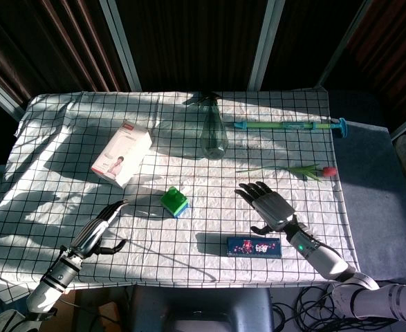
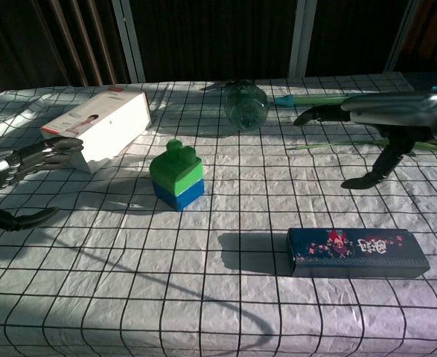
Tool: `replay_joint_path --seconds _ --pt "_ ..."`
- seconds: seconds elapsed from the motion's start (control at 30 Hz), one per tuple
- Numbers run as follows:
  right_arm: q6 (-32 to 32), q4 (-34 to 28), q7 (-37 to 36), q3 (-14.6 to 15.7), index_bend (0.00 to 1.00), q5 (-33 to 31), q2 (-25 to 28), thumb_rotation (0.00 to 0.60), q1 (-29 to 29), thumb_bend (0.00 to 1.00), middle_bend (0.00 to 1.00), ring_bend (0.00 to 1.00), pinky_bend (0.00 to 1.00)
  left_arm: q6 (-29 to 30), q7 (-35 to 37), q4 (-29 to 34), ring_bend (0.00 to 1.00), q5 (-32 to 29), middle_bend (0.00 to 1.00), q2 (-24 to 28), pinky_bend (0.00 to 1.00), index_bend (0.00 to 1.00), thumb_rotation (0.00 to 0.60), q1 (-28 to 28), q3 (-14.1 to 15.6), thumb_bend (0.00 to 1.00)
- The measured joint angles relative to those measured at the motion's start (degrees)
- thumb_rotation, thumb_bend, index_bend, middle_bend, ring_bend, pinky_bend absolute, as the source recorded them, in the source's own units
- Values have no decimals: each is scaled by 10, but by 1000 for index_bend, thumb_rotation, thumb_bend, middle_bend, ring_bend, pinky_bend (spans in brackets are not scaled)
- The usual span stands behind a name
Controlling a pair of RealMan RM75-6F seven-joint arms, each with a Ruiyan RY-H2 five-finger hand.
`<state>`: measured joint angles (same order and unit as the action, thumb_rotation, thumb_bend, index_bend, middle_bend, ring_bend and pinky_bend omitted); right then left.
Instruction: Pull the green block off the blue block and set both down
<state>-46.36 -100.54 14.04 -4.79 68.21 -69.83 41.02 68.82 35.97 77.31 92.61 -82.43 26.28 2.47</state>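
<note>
The green block (image 2: 176,170) sits on the blue block (image 2: 182,195), on a white cloth with black grid (image 2: 129,297). The flat box (image 2: 357,252) is dark blue with pink flowers. The carton (image 2: 99,126) is white with red.

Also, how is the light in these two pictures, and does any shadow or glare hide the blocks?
Head view: hard sun bleaches the tablecloth, yet the green block stays readable. Chest view: softer light, long shadows, with the green block and the blue block both sharp and unhidden.

Green block (image 2: 176,168) on blue block (image 2: 182,194): glossy smooth plastic. Tablecloth (image 2: 129,282): wrinkled matt cloth. Bottle (image 1: 214,131): clear, glossy.
</note>
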Motion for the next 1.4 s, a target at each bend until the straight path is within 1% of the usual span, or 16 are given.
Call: replay_joint_path --seconds 0.23,0.4,0.63,0.8,0.93,1.0,1.1,1.4 --pt "-4 13 -20 0 0 1 0 600 -4 185 0 0 0 1 -3 3 0 -5 0 3 5 0 600 0 -3 377" --pt "-8 32 -49 -2 0 3 9 600 -11 185 0 0 0 -12 -23 6 0 -6 0 2 44 0 600 17 -15 385" --pt "-11 62 -101 -27 0 -20 37 600 -16 184 0 0 0 -80 -31 -9 0 -27 0 -12 42 0 600 80 -57 386" --pt "10 73 -155 -48 0 -32 64 600 -14 185 0 0 0 -131 -45 -27 0 -37 0 -22 36 0 600 121 -71 327" --pt "17 74 -197 -66 0 -30 96 600 -14 185 0 0 0 -171 -44 -44 0 -39 0 -34 36 0 600 152 -72 322" --pt "29 72 -202 -72 0 -35 111 600 -11 184 0 0 0 -175 -47 -53 0 -36 0 -44 36 0 600 161 -72 321" --pt "47 72 -198 -75 0 -53 118 600 -3 185 0 0 0 -176 -63 -66 0 -34 0 -59 36 0 600 172 -73 321" --pt "71 86 -188 -74 0 -91 113 600 11 184 0 0 0 -196 -137 -96 0 -53 0 -95 36 0 600 202 -85 321"
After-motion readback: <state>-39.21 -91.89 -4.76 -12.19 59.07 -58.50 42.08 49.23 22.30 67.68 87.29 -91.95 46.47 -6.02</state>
